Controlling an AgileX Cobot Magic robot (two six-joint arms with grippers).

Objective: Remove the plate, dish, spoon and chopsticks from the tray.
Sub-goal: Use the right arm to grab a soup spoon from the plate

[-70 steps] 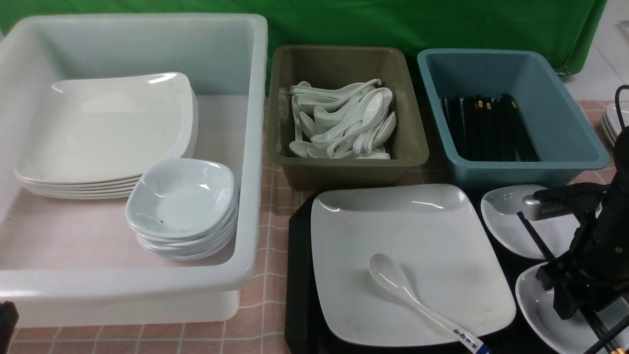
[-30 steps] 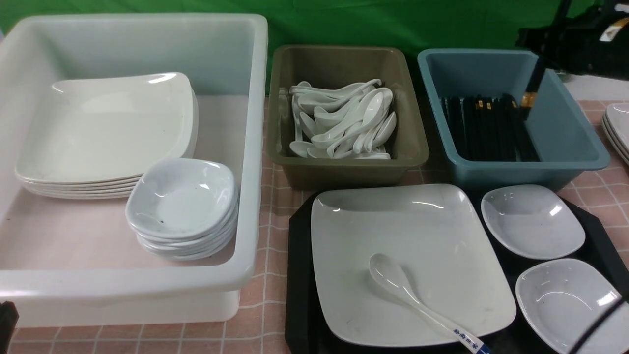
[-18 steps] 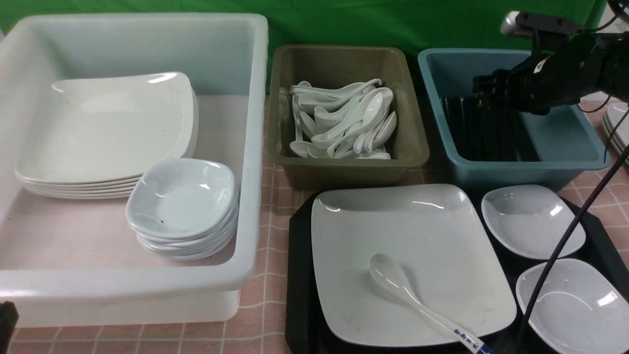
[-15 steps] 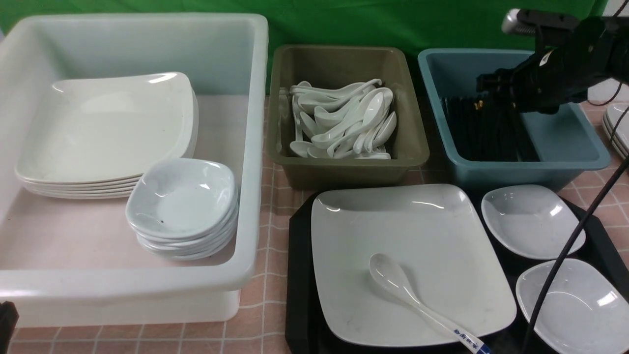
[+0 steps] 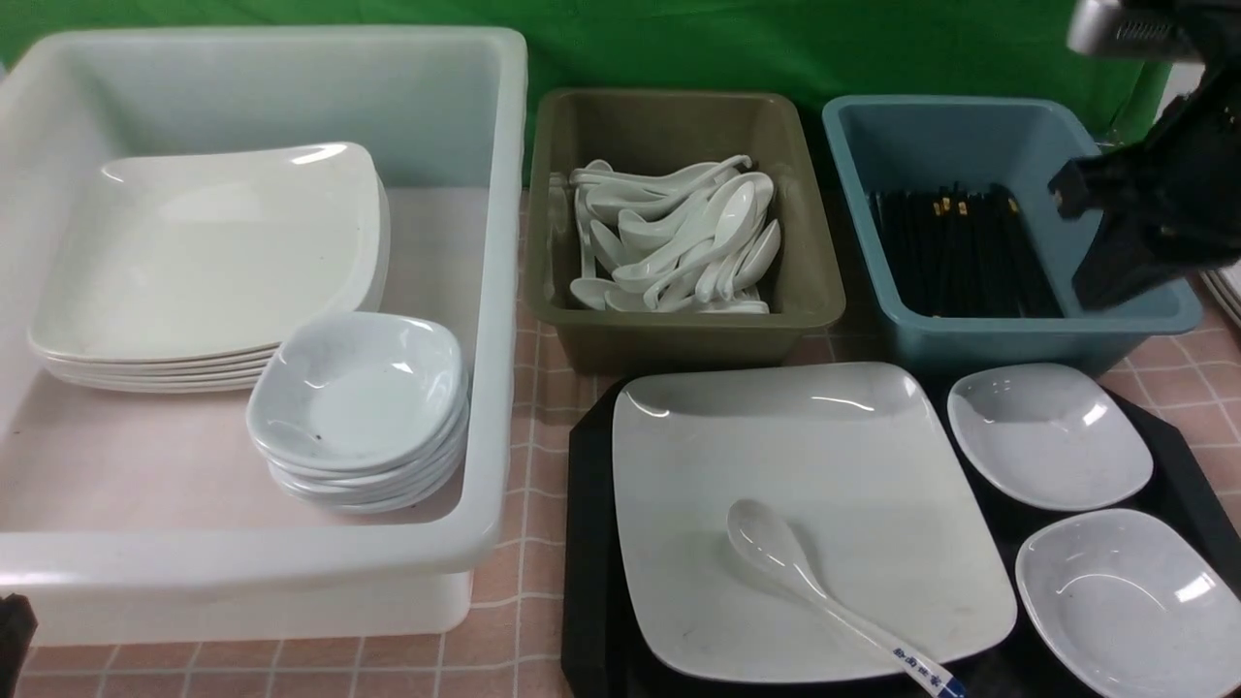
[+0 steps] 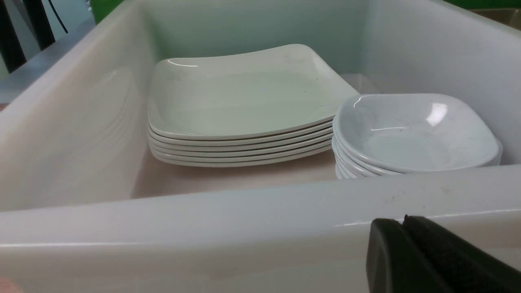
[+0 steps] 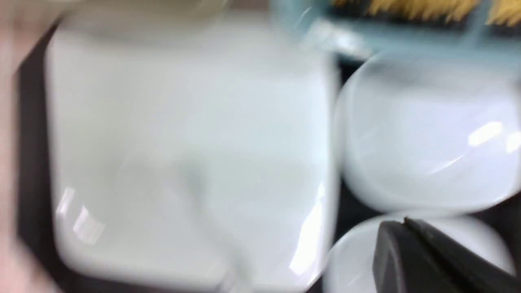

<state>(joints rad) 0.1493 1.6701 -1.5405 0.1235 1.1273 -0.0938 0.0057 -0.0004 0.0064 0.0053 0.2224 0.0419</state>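
The plate (image 5: 814, 504) is set on the tray (image 5: 585, 543), the spoon (image 5: 776, 548) laid on it, two dishes (image 5: 1049, 438) beside. The chopsticks (image 5: 960, 252) are seen in the blue bin (image 5: 970, 121). The right hand (image 7: 403, 228), by that bin, and the left hand (image 6: 403, 228) are pressed together.

White plate (image 5: 814, 456) flat on black tray (image 5: 587, 543), left side. Spoon (image 5: 776, 548) on plate, bowl up, handle toward near-right corner. Far dish (image 5: 1050, 436), near dish (image 5: 1125, 601) at right.

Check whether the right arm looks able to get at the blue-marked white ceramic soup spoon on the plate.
Probably yes. The white ceramic soup spoon lies uncovered on the large glossy white square plate, and the right gripper, shut and empty, hangs nearby with nothing between.
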